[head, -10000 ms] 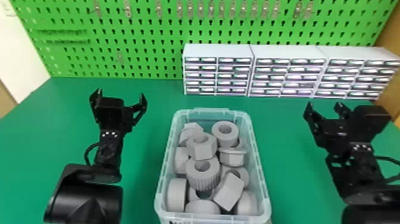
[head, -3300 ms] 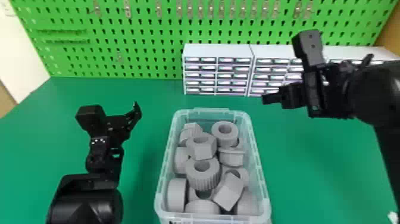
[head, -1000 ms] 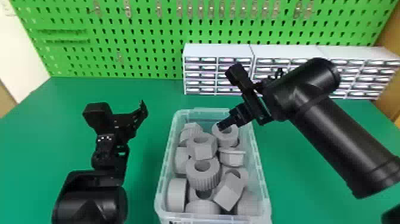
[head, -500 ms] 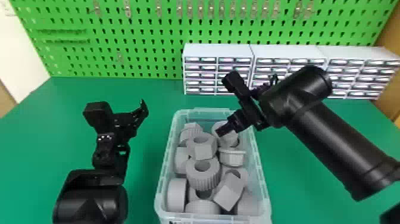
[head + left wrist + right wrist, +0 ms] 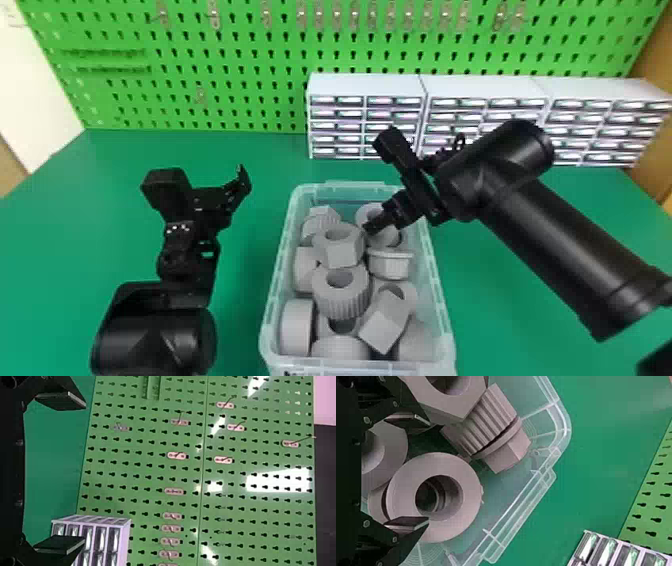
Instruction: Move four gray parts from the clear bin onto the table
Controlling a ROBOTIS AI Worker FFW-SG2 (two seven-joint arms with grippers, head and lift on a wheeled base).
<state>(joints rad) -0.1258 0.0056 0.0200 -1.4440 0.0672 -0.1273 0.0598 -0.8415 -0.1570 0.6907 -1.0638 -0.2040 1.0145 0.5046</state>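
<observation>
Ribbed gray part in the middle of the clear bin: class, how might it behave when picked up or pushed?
The ribbed gray part should stay stiff, given its thick wall around the hole. Its ridges would probably resist slipping. Being round, it might roll if laid on its side.

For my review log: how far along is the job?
No transfer looks done: the gray parts in sight sit in the clear bin. Nothing looks gripped; the right end effector is open over a ring. All four moves onto the table seem left.
</observation>
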